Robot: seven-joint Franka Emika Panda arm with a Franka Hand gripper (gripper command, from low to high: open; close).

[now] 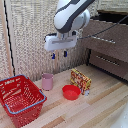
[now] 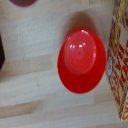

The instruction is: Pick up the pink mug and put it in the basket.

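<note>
1. A white robot arm is hanging over a light wooden table, its claw poised high in the air with both blue-tipped fingers spread apart and gripping nothing.
2. The pink mug is standing upright on the table, below the claw and a little to the exterior view's left of it, well clear of the fingers.
3. The red mesh basket with its blue-grey rim is sitting at the exterior view's left, nearer the camera than the mug; the mug is resting just beside the basket's far right corner, outside it.
4. A red bowl is lying to the right of the mug, and the wrist view is looking straight down into it.
5. A yellow and red carton is standing just behind and to the right of the bowl; its printing is showing in the wrist view, but the lettering is too blurred to read.
6. Dark wooden drawers are filling the far right background.
</note>
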